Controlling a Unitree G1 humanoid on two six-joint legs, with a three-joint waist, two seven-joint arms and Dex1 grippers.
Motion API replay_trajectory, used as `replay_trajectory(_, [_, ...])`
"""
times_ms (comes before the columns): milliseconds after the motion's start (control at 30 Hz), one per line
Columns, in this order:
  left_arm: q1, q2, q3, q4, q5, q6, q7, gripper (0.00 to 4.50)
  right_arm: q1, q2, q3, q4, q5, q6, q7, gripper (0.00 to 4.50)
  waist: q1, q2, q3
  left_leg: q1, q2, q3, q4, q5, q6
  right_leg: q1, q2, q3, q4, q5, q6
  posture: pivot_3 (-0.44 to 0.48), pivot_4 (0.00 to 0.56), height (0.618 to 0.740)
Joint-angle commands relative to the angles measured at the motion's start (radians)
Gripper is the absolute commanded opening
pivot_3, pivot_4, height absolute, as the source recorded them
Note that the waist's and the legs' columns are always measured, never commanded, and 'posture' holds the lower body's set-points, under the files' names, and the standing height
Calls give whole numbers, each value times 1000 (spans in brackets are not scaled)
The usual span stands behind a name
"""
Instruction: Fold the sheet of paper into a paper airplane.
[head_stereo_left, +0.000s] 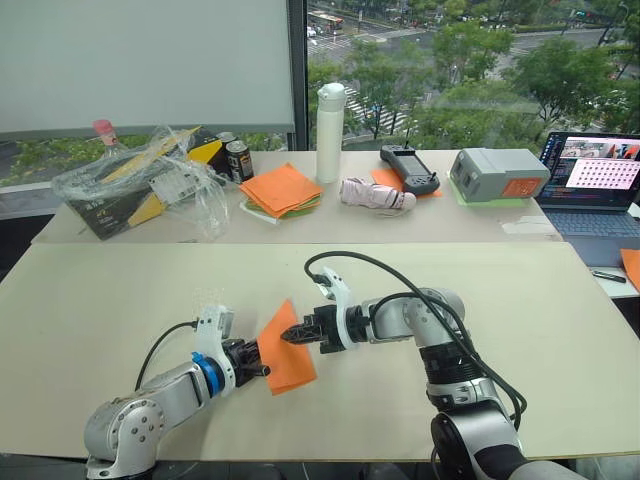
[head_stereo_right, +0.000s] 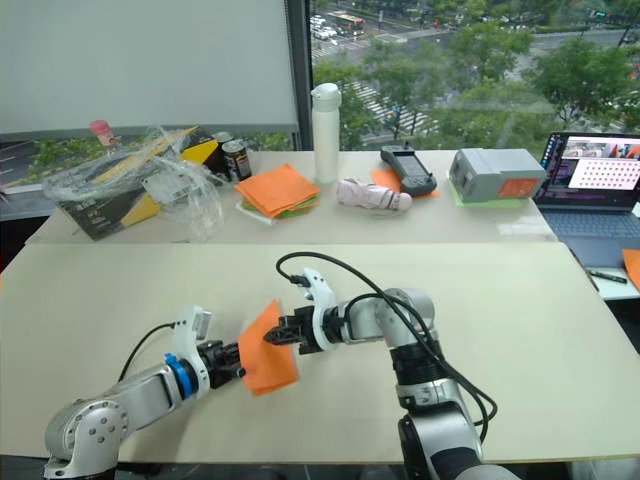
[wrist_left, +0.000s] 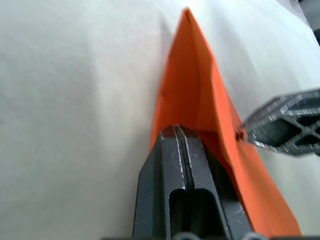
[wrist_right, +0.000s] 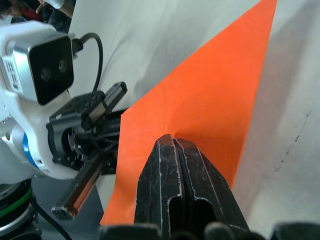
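One sheet of paper (head_stereo_left: 287, 352), orange and already folded into a layered, pointed shape, hangs lifted off the near worktop (head_stereo_left: 120, 300) in the lower centre of the frame, between your two hands. Your left hand (head_stereo_left: 262, 368) has its fingers tucked between the paper's layers at the left side and your right hand (head_stereo_left: 288, 335) is clamped on its right side, fingers pressed together in both wrist views. Beyond, on the far worktop (head_stereo_left: 300, 228) in the upper half, you have one stack of orange and green sheets (head_stereo_left: 281, 190), one white bottle (head_stereo_left: 330, 132), two cans (head_stereo_left: 237, 158) and one laptop (head_stereo_left: 596, 185).
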Motion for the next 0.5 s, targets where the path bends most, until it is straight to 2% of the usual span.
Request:
replay_trajectory(33, [-5,1,9,27,28,-17,26,0,0,2,-8,-34,-1,-13,20,28,-1,0,0,0,0,0,0,0,0,0,0,0,0,0,0,0,150,740])
replay_trajectory(500, [-53,-8,-100,39,24,-23,-27,0,8,-22,-58,-42,-12,-4,15,28,5,0,0,-2,0,0,0,0,0,-1,0,0,-1,0,0,0,150,740])
